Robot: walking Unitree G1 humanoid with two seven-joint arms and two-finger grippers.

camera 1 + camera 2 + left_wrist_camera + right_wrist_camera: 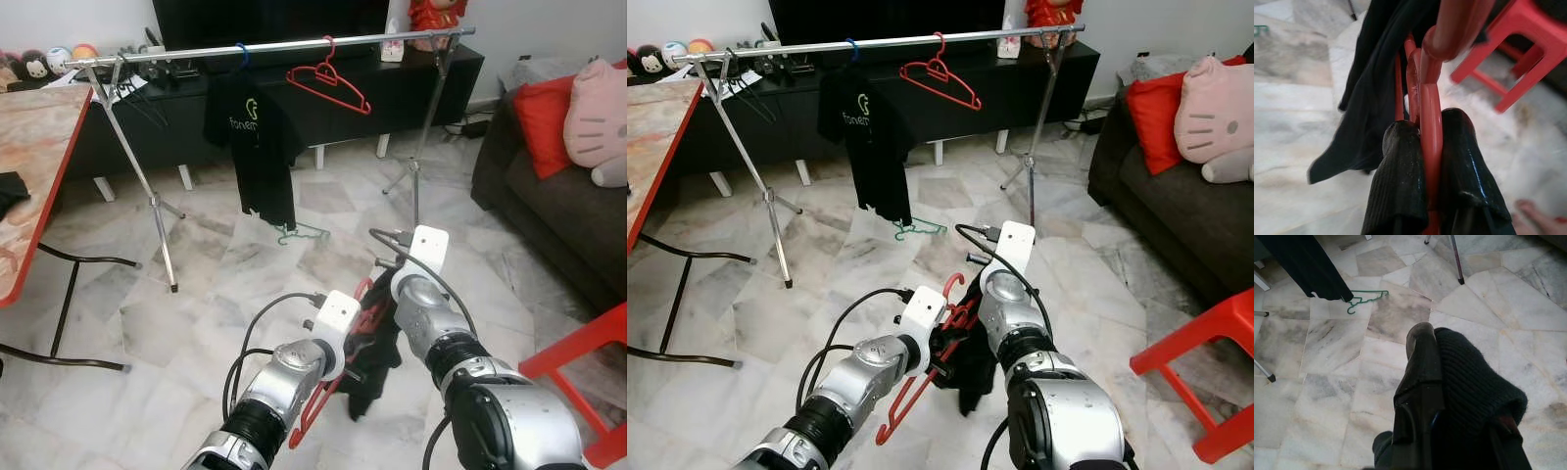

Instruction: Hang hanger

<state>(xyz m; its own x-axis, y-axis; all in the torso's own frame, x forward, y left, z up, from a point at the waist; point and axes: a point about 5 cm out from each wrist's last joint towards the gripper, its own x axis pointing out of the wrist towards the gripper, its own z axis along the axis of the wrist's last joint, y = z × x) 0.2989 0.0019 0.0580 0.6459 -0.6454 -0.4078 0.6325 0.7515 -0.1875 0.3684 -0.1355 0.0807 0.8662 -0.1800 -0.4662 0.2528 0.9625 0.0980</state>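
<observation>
Not hung yet – my left gripper (1422,142) is clenched on the red hanger (921,392) and my right gripper (1449,382) pinches its dark garment (965,367), bottom center, well short of the rail (274,47) at the top – carry and hook still to do

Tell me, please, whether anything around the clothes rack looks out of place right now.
Yes: a green hanger lies on the marble floor beneath the black T-shirt hanging on the rack, rather than on the rail beside the empty red hanger.
</observation>
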